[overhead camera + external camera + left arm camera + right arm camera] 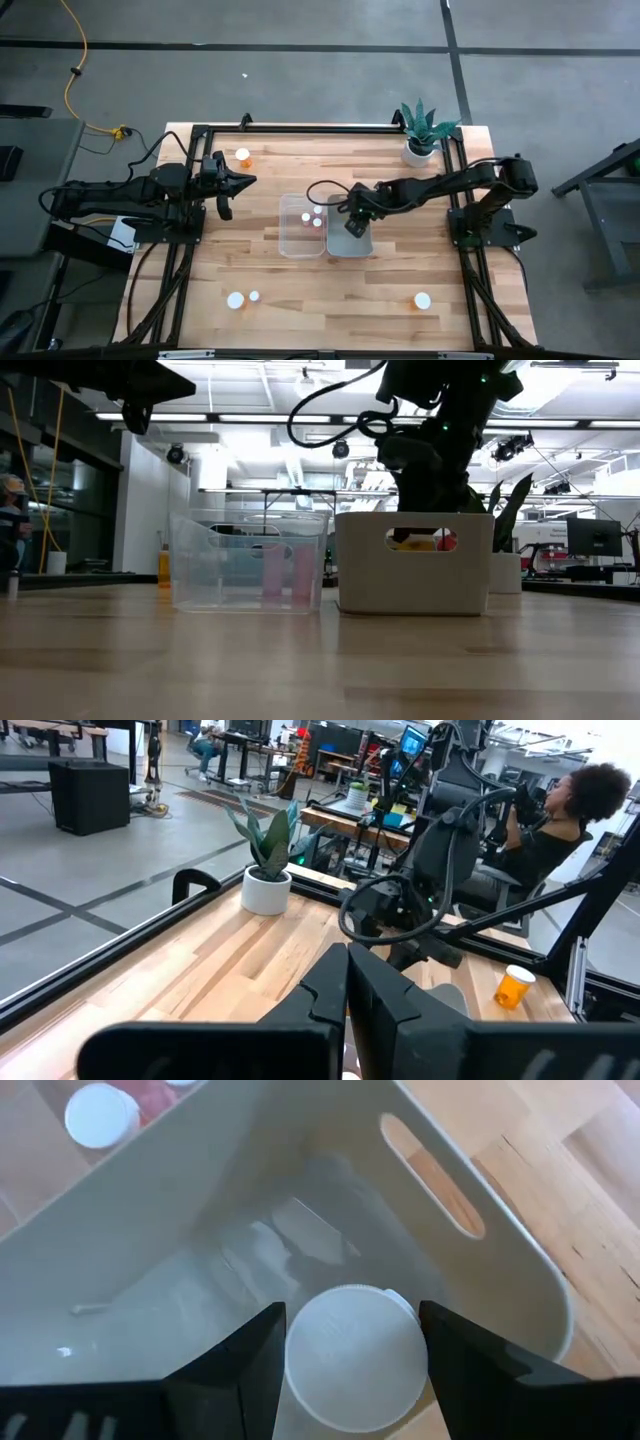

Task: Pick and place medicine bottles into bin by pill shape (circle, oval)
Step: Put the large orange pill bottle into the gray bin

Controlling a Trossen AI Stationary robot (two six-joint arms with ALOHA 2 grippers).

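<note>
While the right gripper [350, 1370] hangs over the white bin [500, 1270], jaws clamped on a white-capped medicine bottle [352, 1360], left gripper [243, 182] parked above the worktop [330, 290], jaws closed.

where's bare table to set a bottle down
Free: the front strip between the two bottles at left and the lone bottle at right. Crowded: mid-table, where the clear bin, white bin and right gripper sit together.
</note>
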